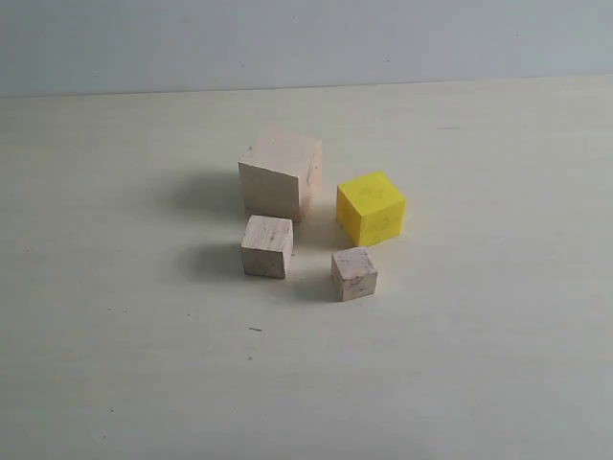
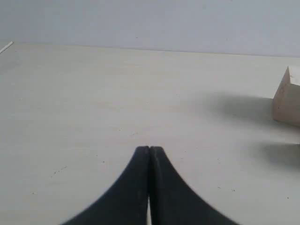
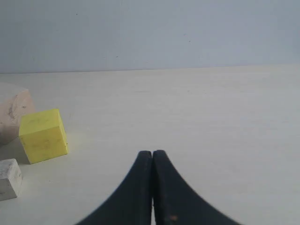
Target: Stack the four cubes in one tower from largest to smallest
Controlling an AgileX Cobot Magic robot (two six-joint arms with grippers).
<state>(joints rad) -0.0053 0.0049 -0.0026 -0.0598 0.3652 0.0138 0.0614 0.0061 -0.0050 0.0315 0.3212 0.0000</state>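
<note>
We see left hand (image 2: pixel 149 150) and right hand (image 3: pixel 152 153) both pinched closed, empty, while large wooden cube (image 1: pixel 280 175), yellow cube (image 1: pixel 371 207), medium wooden cube (image 1: pixel 267 246) and small wooden cube (image 1: pixel 354 273) sit unstacked, clustered mid-surface (image 1: pixel 115 364).

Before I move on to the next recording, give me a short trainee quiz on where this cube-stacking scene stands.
1. True or false: every cube stands on the table and none rests on another.
2. By the task's order, which cube goes first onto the largest pale cube?
3. The left hand and the right hand are: A, open; B, shut and empty; C, each shut on a cube.
Key: 1 true; 2 the yellow cube; 3 B.
</note>
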